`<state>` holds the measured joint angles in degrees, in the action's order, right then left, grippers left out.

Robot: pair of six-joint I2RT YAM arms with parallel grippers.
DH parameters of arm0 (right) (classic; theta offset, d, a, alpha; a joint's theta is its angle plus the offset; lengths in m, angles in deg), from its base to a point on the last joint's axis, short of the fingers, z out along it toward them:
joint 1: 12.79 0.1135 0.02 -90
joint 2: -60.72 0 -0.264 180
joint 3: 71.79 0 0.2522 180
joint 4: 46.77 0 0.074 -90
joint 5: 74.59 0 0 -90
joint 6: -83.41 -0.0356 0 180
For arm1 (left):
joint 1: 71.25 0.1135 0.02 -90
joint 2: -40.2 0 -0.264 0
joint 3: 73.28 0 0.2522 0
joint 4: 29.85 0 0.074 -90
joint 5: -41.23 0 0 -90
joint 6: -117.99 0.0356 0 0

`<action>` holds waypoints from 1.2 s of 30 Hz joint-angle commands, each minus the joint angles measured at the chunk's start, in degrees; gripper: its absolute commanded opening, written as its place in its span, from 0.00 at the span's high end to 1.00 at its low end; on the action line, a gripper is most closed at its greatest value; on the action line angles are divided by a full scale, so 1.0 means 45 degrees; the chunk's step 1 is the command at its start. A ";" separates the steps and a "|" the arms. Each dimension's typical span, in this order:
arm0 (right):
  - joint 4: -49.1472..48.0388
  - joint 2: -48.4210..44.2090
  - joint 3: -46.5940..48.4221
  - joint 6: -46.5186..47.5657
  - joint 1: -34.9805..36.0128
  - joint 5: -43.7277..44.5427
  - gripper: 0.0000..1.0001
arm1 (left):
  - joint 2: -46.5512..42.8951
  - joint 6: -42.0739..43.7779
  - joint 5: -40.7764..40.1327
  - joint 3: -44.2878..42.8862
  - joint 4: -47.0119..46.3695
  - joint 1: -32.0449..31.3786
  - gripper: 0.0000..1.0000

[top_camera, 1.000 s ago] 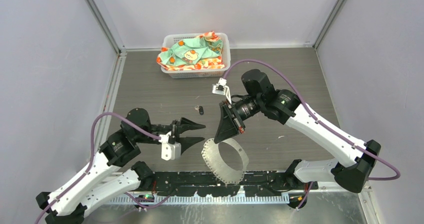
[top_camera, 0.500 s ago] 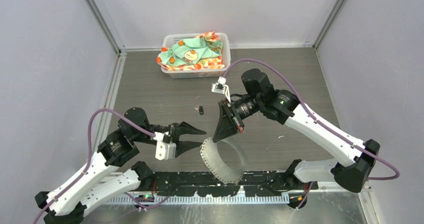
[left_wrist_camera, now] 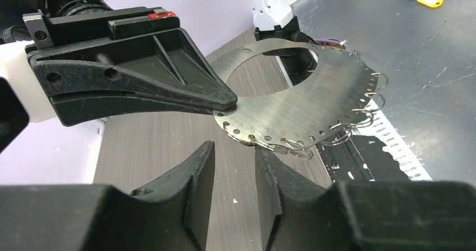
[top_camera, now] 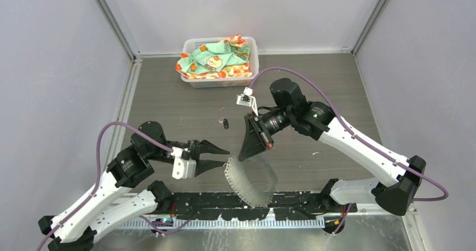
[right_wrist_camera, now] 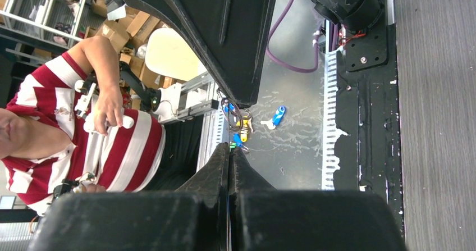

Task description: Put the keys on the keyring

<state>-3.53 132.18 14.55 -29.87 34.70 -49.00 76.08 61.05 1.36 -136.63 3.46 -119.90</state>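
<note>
Keyring (left_wrist_camera: 306, 102): thin, flat, silver-grey metal band bent into a wide floppy loop, brushed finish, small holes punched along the outer edge, several with little wire rings hanging through; nearest item to the arm bases, raised at its far-left rim, sagging toward the near table edge. No key seen on it; task judged barely begun, several keys left to thread. Left gripper (left_wrist_camera: 234, 151): just left of the keyring, tips level with its rim, matte black wedge-shaped fingers parted by a narrow gap, nothing between them, contact with the band not discernible. Right gripper (left_wrist_camera: 227, 104): at the keyring's far-left rim, long black ribbed plastic fingers pressed together, pinching the band's edge and holding it up. Black-headed key (top_camera: 225, 124): beyond the keyring, loose on the table (top_camera: 168, 105), tiny, dark plastic head, shank too small to make out; a second small speck just left of it, unidentified. Green-headed key: not found with certainty in any view. Table: grey wood-grain sheet, matte, lightly scuffed. Basket (top_camera: 219, 83): well beyond the keyring, by the back wall, white slotted plastic, rectangular, filled with a crumpled mint-green cloth (top_camera: 216, 57) printed in orange and white. Next step, as a judgement: closing the free left gripper at the band's rim, where the wire rings hang, fiddly given such thin rings.
</note>
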 commanded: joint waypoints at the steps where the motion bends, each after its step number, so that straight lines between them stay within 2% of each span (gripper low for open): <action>1: -0.0452 -0.0106 0.0070 -0.0078 0.0034 0.0171 0.99 | -0.0150 -0.0293 0.0811 -0.0520 -0.0145 -0.0089 0.63; 11: -0.0572 -0.0089 0.0042 -0.0215 0.0033 0.0177 0.99 | 0.0230 -0.0112 0.0722 -0.0673 -0.0449 -0.0223 0.59; 23: -0.0484 0.0017 0.0070 -0.0256 0.0043 -0.0100 0.99 | 0.0118 0.0177 -0.0368 -0.0374 -0.1470 -0.0226 0.74; 30: -0.0422 0.0074 0.0168 -0.0254 0.0043 -0.0144 0.99 | -0.0043 0.0194 -0.0468 -0.0268 -0.1594 -0.0226 0.76; 36: -0.0337 0.0082 0.0297 -0.0235 0.0051 -0.0132 0.99 | 0.0128 0.0549 0.0476 -0.0715 -0.0167 -0.0226 0.79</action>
<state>-3.53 132.88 14.49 -30.36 34.98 -49.08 76.24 61.68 0.38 -137.50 0.18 -120.71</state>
